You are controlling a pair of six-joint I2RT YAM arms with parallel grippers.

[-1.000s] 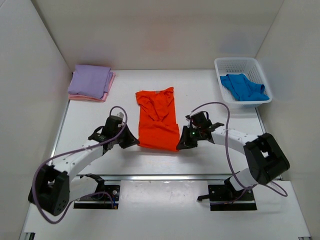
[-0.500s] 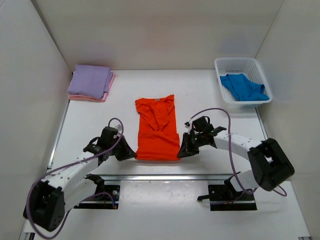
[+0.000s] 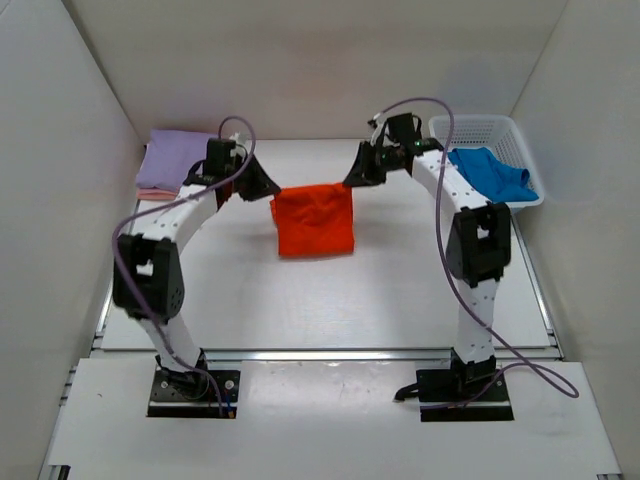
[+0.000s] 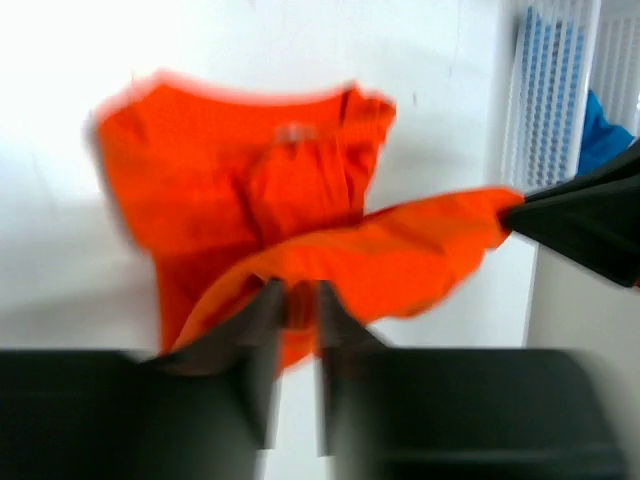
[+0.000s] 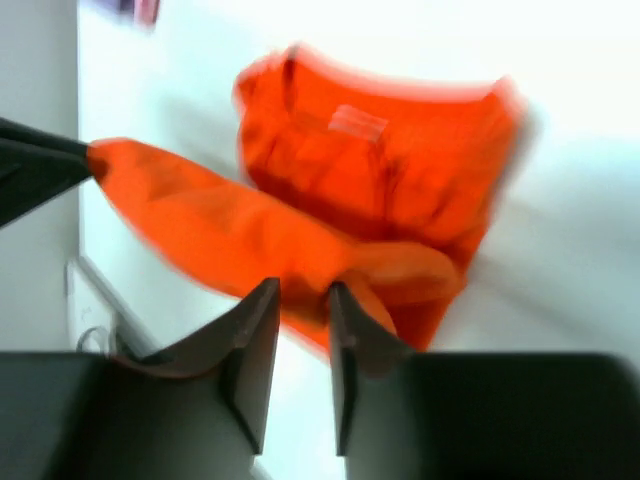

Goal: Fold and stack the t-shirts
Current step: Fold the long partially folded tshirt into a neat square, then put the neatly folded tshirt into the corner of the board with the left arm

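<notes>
The bright orange t-shirt is stretched between my two grippers above the middle of the table, its lower hem lifted toward the back so it hangs doubled. My left gripper is opening at the hem's left corner. My right gripper is opening at the hem's right corner. The rest of the orange shirt lies below in both wrist views. A folded lavender t-shirt lies on a pink one at back left. A blue t-shirt sits in the basket.
A white plastic mesh basket stands at the back right corner, also seen in the left wrist view. White walls enclose the table on left, back and right. Purple cables loop from both arms.
Both grippers rose from the shirt's near corners at the front and swung toward the back, carrying the orange hem up and over the shirt. The shirt now shows about half its length.
</notes>
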